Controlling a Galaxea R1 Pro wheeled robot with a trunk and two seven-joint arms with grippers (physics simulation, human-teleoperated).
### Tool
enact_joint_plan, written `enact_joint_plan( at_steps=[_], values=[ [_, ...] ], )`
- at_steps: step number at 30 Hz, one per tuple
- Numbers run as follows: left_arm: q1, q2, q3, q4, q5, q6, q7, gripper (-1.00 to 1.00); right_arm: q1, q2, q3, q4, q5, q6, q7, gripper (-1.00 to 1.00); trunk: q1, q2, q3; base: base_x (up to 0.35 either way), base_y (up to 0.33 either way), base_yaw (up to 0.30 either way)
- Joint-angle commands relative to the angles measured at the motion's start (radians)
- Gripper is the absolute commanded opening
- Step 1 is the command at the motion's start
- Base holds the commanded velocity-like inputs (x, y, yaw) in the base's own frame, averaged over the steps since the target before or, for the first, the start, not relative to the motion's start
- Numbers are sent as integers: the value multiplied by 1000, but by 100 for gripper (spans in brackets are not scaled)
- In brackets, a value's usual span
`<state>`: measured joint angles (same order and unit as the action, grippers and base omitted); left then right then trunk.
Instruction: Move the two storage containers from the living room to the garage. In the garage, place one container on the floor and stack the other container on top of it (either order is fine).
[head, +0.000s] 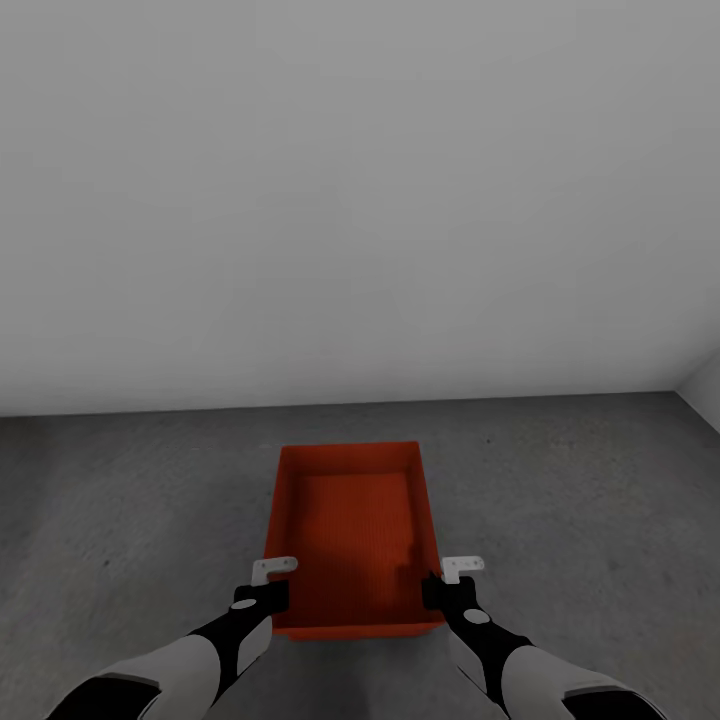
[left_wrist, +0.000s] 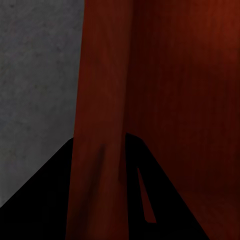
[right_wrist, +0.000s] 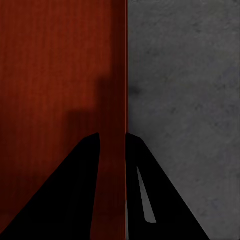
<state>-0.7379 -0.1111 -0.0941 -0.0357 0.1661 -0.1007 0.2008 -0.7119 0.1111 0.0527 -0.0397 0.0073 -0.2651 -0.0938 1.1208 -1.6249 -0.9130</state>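
Left gripper (head: 272, 580): pinching container (head: 352, 530) wall
Right gripper (head: 455, 578): clamping opposite wall
Container: hovering over floor (head: 120, 500)
Risk: uneven release tipping it

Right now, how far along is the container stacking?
Done: one storage container has reached the garage, over the grey concrete floor. In hand: left pincer and right pincer each straddle a side wall. Left: release it if it's down, then stack the second container, which isn't here yet.
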Motion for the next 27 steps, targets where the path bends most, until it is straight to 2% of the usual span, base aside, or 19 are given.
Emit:
enact_joint_plan(
  at_steps=[1,27],
  values=[
    [0,9,37,3,19,-5,8,-100,-1,1,-76,-3,23,-16,-4,-100,0,0,-1,147,0,0],
    [0,8,37,3,19,-7,8,-100,-1,1,-76,-3,23,-15,-4,-100,0,0,-1,20,0,0]
  ],
)
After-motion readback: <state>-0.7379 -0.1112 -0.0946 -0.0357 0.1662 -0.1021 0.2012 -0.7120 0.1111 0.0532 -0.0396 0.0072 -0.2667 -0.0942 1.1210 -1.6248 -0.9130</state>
